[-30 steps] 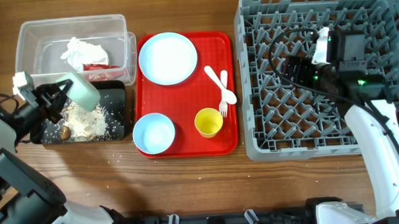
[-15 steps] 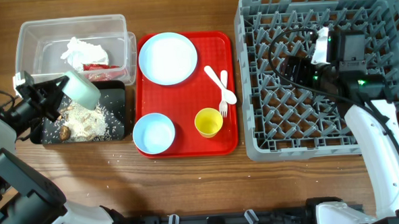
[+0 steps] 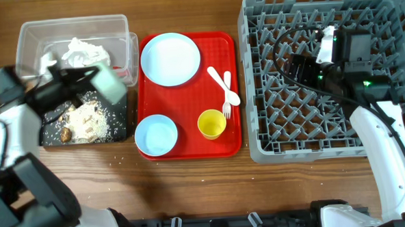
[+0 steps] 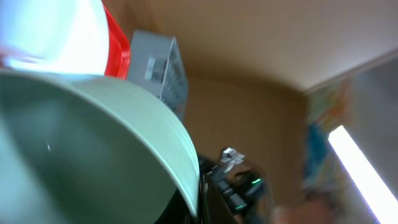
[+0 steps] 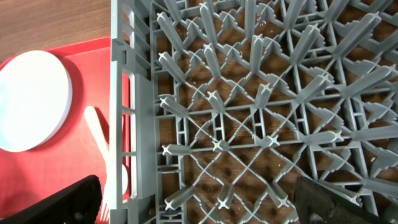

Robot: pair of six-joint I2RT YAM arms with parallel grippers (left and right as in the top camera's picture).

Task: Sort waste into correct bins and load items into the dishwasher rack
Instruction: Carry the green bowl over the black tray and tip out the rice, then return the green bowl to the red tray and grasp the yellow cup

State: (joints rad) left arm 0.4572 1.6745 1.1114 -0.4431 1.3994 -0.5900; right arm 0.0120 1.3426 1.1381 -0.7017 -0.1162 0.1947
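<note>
My left gripper (image 3: pixel 88 82) is shut on the rim of the pale green bowl (image 3: pixel 109 82), held tilted above the right end of the black tray (image 3: pixel 51 136), which holds food scraps (image 3: pixel 86 122). The bowl fills the lower left of the left wrist view (image 4: pixel 93 143). The clear tub (image 3: pixel 31 35) holds the white napkin (image 3: pixel 82 49) and a bit of red wrapper (image 3: pixel 120 68). The light blue plate (image 3: pixel 170 58), light blue bowl (image 3: pixel 155 135), yellow cup (image 3: pixel 212 123) and white spoon and fork (image 3: pixel 223 85) lie on the red tray (image 3: pixel 188 93). My right gripper (image 5: pixel 205 205) is open and empty over the grey rack (image 3: pixel 324 74).
Crumbs lie in the black tray (image 3: pixel 115 158). The rack's left wall (image 5: pixel 134 112) stands right next to the red tray's right edge, with the plate (image 5: pixel 31 99) and spoon (image 5: pixel 99 137) beyond it in the right wrist view.
My left arm has swung up and to the right with the pale green bowl, from the black tray's left part to its right end. The right arm has not moved.
</note>
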